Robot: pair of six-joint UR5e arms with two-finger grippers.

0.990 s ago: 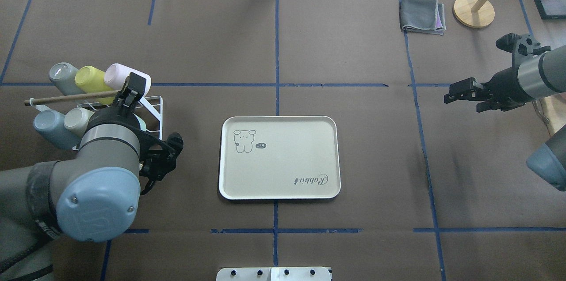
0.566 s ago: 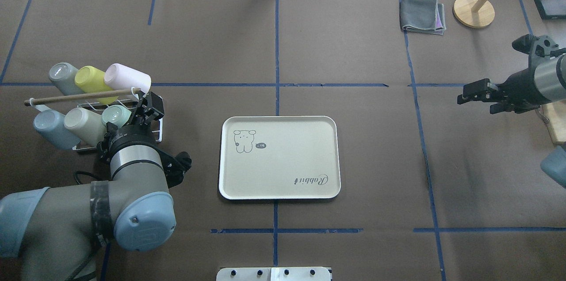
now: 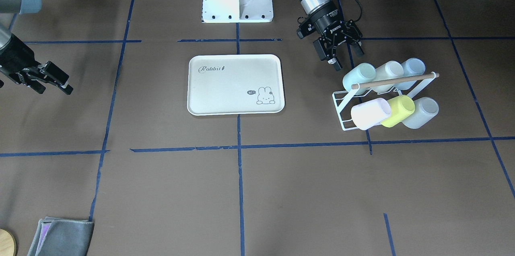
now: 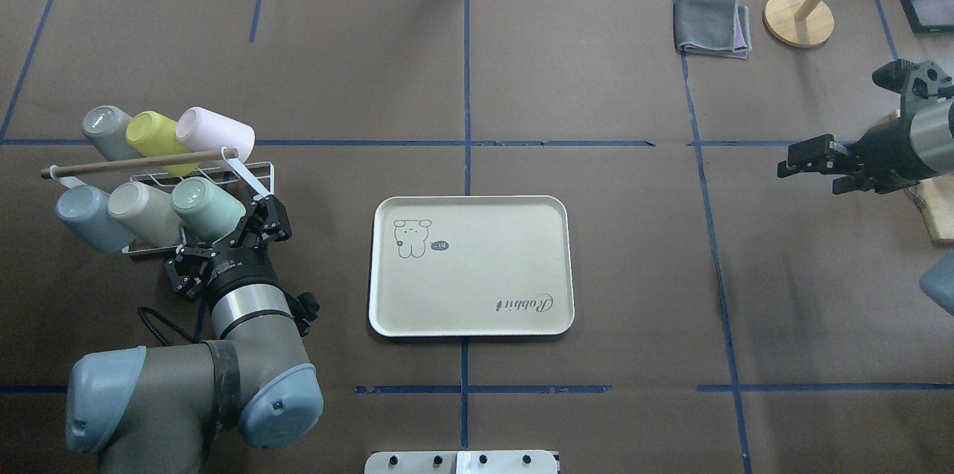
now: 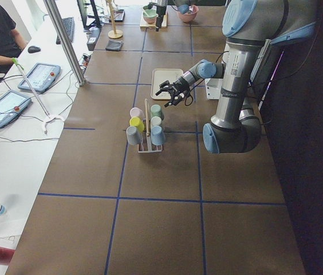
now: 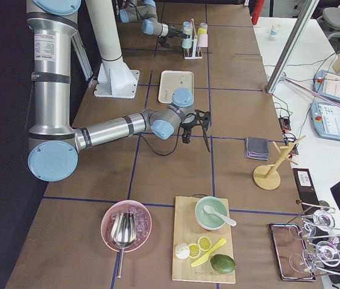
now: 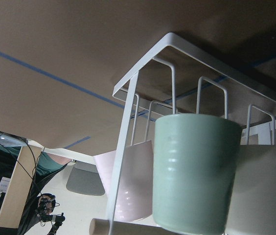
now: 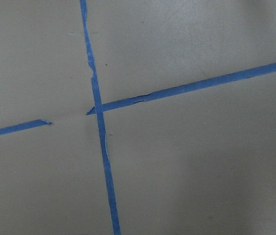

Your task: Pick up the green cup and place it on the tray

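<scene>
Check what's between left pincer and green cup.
Nothing. Left wrist view shows the green cup dead ahead, unobstructed; front-facing view shows only bare table before the left pincer.

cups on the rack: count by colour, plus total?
Pale mint-green plastic cup: 1
Yellow-green plastic cup: 1
Pale pink plastic cup: 1
Pale blue plastic cup: 1
Grey plastic cup: 1
Beige plastic cup: 1
Total: 6, all on the white wire rack.
</scene>
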